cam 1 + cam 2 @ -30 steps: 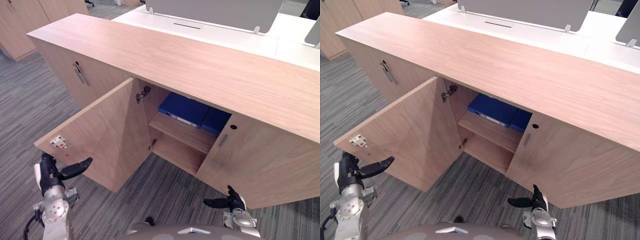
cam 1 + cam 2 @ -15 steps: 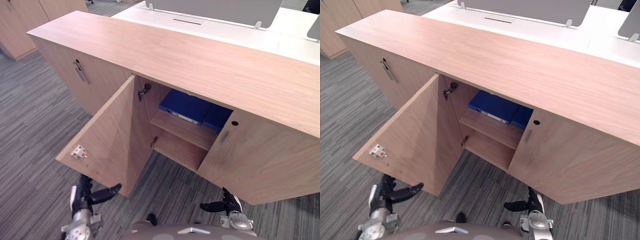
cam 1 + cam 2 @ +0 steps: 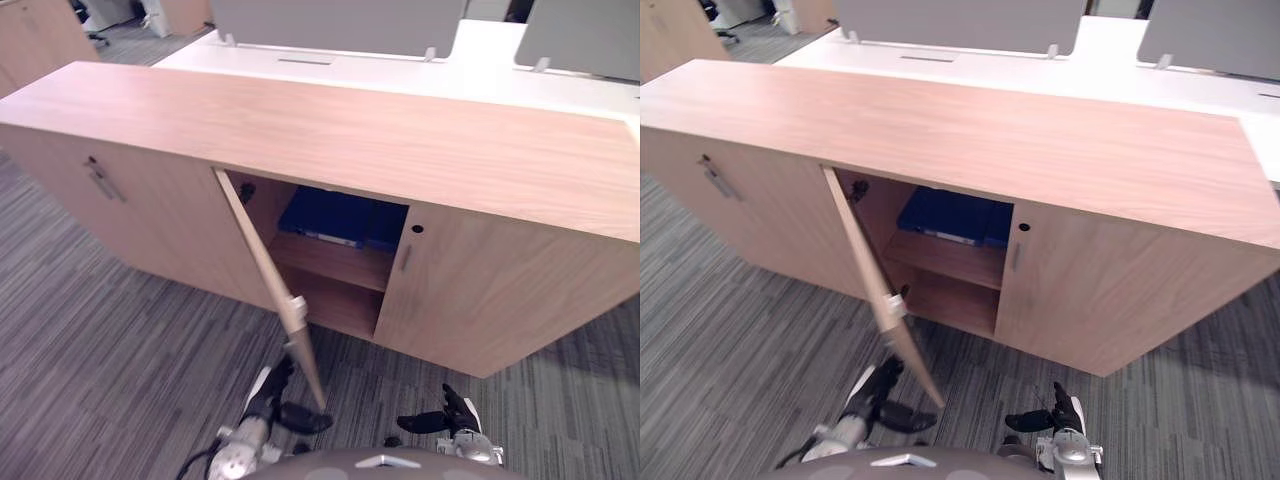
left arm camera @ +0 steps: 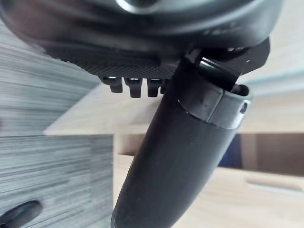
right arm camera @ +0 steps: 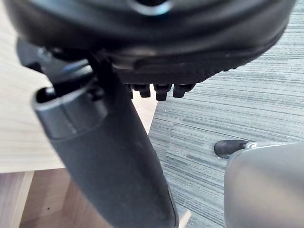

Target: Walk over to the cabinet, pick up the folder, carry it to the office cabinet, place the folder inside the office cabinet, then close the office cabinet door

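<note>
The door [image 3: 868, 260] has swung. A second ago it stood wide, its inner face in plain sight; now it shows nearly edge-on, jutting from the cabinet [image 3: 350, 130] toward the robot. The whole view has shifted too, so part of that is the camera, but the left hand [image 3: 272, 398] has also come in from the far left to the door's outer side, by its low free corner. Its fingers are straight with the thumb spread, holding nothing; whether it touches the wood I cannot tell. The right hand [image 3: 440, 420] hangs low before the shut right-hand door, fingers apart and empty.

So the placing looks done and the closing is under way, with the door still mostly open.

The folder [image 3: 335, 215] lies flat on the upper shelf [image 3: 330, 262], inside the opening. Its long axis runs along the shelf, roughly in line with the cabinet front, and its pale-labelled spine faces out. A second blue item [image 3: 385, 222] sits just beside it, on the right
</note>
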You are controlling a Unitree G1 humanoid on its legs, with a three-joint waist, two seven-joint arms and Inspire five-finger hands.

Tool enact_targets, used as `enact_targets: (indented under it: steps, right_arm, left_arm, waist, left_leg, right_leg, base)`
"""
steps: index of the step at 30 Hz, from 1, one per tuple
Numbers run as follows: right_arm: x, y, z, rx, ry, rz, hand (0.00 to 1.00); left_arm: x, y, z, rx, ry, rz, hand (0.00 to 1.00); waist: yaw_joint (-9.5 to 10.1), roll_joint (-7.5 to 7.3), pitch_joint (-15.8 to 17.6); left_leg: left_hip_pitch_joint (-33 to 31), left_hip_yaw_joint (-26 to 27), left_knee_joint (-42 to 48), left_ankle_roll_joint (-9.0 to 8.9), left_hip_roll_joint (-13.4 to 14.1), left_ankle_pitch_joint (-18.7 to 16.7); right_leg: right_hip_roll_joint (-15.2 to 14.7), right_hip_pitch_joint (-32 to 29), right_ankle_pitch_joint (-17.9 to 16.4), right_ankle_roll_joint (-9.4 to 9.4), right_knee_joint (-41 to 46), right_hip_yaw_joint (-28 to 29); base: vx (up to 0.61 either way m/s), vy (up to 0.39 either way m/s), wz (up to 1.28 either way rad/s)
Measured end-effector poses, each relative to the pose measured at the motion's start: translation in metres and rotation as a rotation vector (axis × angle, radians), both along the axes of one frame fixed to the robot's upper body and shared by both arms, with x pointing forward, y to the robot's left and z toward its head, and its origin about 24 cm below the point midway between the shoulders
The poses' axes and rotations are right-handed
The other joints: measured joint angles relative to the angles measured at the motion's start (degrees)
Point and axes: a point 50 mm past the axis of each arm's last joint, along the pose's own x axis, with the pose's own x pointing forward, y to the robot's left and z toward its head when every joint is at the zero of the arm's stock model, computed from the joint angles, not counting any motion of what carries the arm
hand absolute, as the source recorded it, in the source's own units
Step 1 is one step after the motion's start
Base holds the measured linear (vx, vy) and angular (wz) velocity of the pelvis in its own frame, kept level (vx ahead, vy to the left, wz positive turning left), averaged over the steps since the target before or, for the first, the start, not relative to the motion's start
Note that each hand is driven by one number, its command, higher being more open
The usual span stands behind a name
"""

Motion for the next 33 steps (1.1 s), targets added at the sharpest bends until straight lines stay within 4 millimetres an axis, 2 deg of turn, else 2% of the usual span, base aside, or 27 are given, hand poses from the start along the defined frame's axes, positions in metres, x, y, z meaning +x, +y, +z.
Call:
enact_targets:
  steps: [1,3,6,12,19,23,27,31,32,33]
  right_arm:
    - [0.000,0.000,0.000,-0.001,0.001,-0.001,1.00]
    - [-0.002,-0.001,0.000,-0.012,0.004,-0.011,1.00]
    - [-0.011,-0.006,-0.002,-0.016,0.032,-0.048,1.00]
    - [-0.023,-0.012,-0.005,-0.028,0.074,-0.065,1.00]
    - [-0.025,-0.012,-0.006,-0.026,0.083,-0.068,1.00]
    - [-0.027,-0.010,-0.007,-0.020,0.090,-0.074,1.00]
    - [-0.028,-0.008,-0.008,0.003,0.088,-0.105,1.00]
    - [-0.030,-0.006,-0.009,0.006,0.098,-0.115,1.00]
    - [-0.030,-0.005,-0.010,0.010,0.101,-0.122,1.00]
    - [-0.029,-0.002,-0.010,0.017,0.098,-0.131,1.00]
  left_arm:
    - [0.008,-0.003,0.003,-0.002,-0.025,-0.007,1.00]
    - [0.036,-0.008,0.014,0.000,-0.107,-0.015,1.00]
    - [0.059,-0.009,0.023,0.015,-0.167,-0.006,1.00]
    - [0.087,0.010,0.025,0.089,-0.194,0.092,1.00]
    - [0.106,0.021,0.030,0.138,-0.209,0.116,1.00]
    - [0.107,0.023,0.027,0.139,-0.193,0.138,1.00]
    - [0.096,0.028,0.013,0.148,-0.128,0.148,1.00]
    - [0.064,0.035,-0.011,0.126,0.002,0.190,1.00]
    - [0.054,0.038,-0.019,0.122,0.049,0.212,1.00]
    - [0.034,0.044,-0.032,0.108,0.129,0.255,1.00]
  waist:
    - [-0.38,-0.03,-0.33]
    - [-1.49,0.04,-0.82]
    - [-1.96,0.15,-0.86]
    - [-3.81,0.86,-1.20]
    - [-4.93,0.59,-1.05]
    - [-5.60,0.18,-0.78]
    - [-5.93,-0.58,-0.30]
    - [-5.88,-1.45,0.35]
    - [-5.67,-1.86,0.73]
    - [-5.17,-2.22,0.99]
  left_leg:
    - [0.00,0.19,0.00,0.01,-0.02,-0.08]
    - [0.13,1.15,0.01,0.03,-0.05,-0.38]
    - [0.25,1.28,0.02,0.44,-0.15,-0.25]
    - [0.38,1.00,0.02,0.17,0.20,-0.53]
    - [0.07,1.11,0.00,-0.05,0.24,-0.68]
    - [0.01,1.11,0.00,-0.08,0.37,-0.70]
    - [0.02,1.02,0.00,-0.20,0.55,-0.78]
    - [-0.08,1.02,1.75,-0.90,1.60,-1.89]
    - [-0.44,1.00,4.15,-1.04,2.15,-3.25]
    - [-2.05,0.82,9.56,-1.40,3.06,-5.80]
  right_leg:
    - [0.02,0.01,0.41,-0.19,-0.29,0.15]
    - [0.23,0.25,1.44,-0.10,-1.79,1.01]
    - [0.46,1.01,2.24,-0.34,-3.54,1.28]
    - [0.81,1.44,2.45,-0.60,-4.71,1.27]
    - [0.82,1.44,3.19,-0.73,-5.79,1.37]
    - [0.91,1.51,3.28,-0.78,-6.09,1.33]
    - [1.08,2.21,3.59,-0.88,-7.17,1.07]
    - [1.50,3.22,3.52,-1.08,-7.48,0.76]
    - [1.65,3.93,3.44,-1.17,-7.46,0.68]
    - [2.01,4.40,3.04,-1.58,-7.10,0.95]
  base:
    - [0.02,0.016,-0.17]
    - [0.03,0.019,-0.24]
    - [0.03,0.013,-0.12]
    - [0.01,-0.008,-0.03]
    - [-0.03,-0.009,-0.02]
    - [-0.01,-0.004,0.00]
    - [0.00,0.000,0.00]
    - [0.01,-0.043,0.01]
    - [0.01,-0.039,-0.06]
    - [0.01,-0.049,-0.10]
